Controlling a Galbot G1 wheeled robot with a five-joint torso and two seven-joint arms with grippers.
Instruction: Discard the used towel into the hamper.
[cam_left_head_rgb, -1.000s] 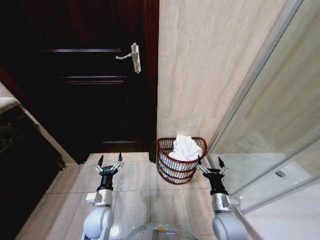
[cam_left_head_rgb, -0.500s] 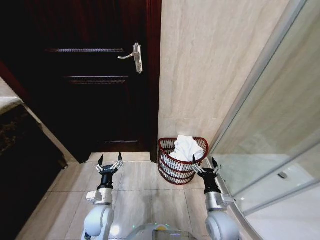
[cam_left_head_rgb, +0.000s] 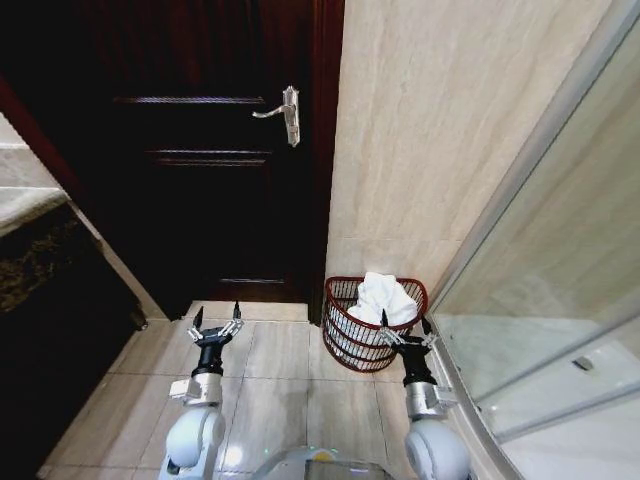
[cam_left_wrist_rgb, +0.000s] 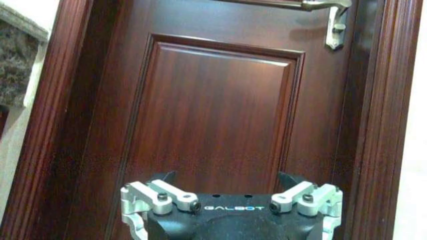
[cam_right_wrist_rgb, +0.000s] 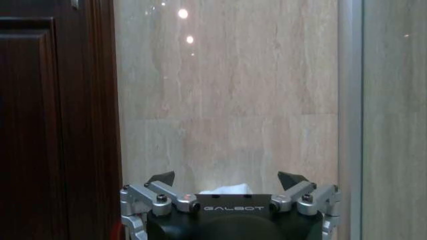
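I am looking down at the bathroom floor through the head camera, and the white towel (cam_left_head_rgb: 386, 297) is lying bunched inside the dark red wire hamper (cam_left_head_rgb: 352, 340), which is standing on the tiles against the beige wall, just right of the dark wooden door (cam_left_head_rgb: 200, 190) and beside the glass shower partition (cam_left_head_rgb: 540, 300). From how things lie, I judge the discarding itself is done: the towel is sitting in the basket with its top poking above the rim, and nothing is hanging over the side that I can make out. What is left, as I read it, is only to clear the arms away. I am holding the right gripper (cam_left_head_rgb: 404, 334) low in front of the hamper, close to its near rim; its fingers are spread wide and are carrying nothing, and in the right wrist camera the same gripper (cam_right_wrist_rgb: 227, 180) is showing both fingertips parted with a bit of white towel (cam_right_wrist_rgb: 227, 189) visible between them, beyond the tool. Whether a fingertip is brushing the wire I cannot tell. I am keeping the left gripper (cam_left_head_rgb: 217, 323) idle over the tiles in front of the door, well apart from the hamper, its fingers likewise splayed and empty; the left wrist camera is showing it (cam_left_wrist_rgb: 230, 182) facing the door panel.
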